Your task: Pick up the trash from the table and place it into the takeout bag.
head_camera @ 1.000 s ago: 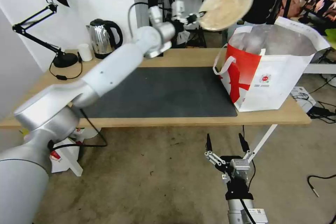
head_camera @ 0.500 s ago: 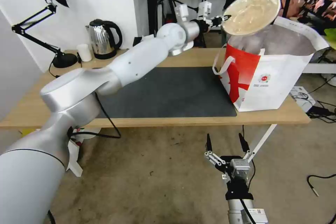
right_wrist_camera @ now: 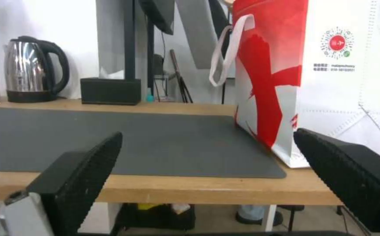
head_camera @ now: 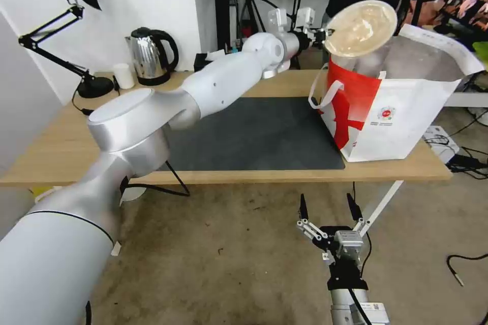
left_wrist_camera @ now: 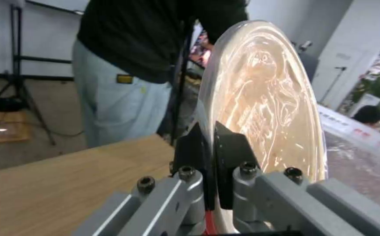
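Observation:
My left gripper [head_camera: 323,37] is shut on the rim of the round beige-brown bowl [head_camera: 361,28], which is tilted on edge above the left rim of the open takeout bag [head_camera: 401,111]. In the left wrist view the black fingers [left_wrist_camera: 231,154] pinch the bowl [left_wrist_camera: 268,98] rim, with the bag's foil lining [left_wrist_camera: 365,167] beyond. The bag stands on the right end of the table [head_camera: 61,142], partly on the dark mat [head_camera: 244,132]. My right gripper [head_camera: 328,207] hangs open below the table's front edge, facing the bag [right_wrist_camera: 330,75].
At the back left of the table stand a black desk lamp [head_camera: 76,35], a small white cup [head_camera: 123,75] and a steel kettle [head_camera: 150,56]. A black tissue box [right_wrist_camera: 110,91] sits behind the mat. Cables lie on the floor at right.
The left arm has stretched farther right, carrying the bowl from above the table's back edge to over the bag's opening and slightly lower. The right arm has not moved.

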Controlling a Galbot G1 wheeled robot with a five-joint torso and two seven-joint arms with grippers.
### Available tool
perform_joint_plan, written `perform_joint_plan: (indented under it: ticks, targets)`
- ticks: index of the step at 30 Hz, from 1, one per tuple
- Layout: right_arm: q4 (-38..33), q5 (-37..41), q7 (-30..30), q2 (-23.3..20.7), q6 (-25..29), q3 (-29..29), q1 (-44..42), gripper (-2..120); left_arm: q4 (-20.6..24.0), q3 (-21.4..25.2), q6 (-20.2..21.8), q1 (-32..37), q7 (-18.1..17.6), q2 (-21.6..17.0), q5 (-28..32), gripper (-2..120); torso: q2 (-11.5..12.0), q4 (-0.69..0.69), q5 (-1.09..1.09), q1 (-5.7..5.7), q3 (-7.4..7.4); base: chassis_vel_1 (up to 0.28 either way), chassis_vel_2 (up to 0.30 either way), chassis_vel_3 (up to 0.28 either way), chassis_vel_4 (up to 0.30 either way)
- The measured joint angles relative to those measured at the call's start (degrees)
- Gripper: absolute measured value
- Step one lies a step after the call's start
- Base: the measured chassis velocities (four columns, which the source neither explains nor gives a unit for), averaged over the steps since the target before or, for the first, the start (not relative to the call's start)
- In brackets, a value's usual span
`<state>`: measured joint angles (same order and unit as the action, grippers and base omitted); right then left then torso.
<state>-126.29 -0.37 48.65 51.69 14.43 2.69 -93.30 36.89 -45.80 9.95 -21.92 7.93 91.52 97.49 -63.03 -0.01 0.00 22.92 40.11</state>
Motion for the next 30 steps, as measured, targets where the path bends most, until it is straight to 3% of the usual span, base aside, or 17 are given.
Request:
perform_joint_plan:
  ticks: [13, 30]
  targets:
    - [0.0, 0.0, 0.0, 0.0, 0.0, 0.0, 0.0, 100, -2.8, -0.2, 0.4, 0.6, 0.0, -0.2, -1.8, 0, 0.0, 0.02, 0.00, 0.00, 0.00, 0.000, 0.000, 0.000, 0.000]
    - [0.0, 0.0, 0.0, 0.0, 0.0, 0.0, 0.0, 100, 1.3, 1.2, 0.2, -0.2, 2.2, -0.3, 0.0, 0, 0.0, 0.00, 0.01, 0.00, 0.00, 0.000, 0.000, 0.000, 0.000]
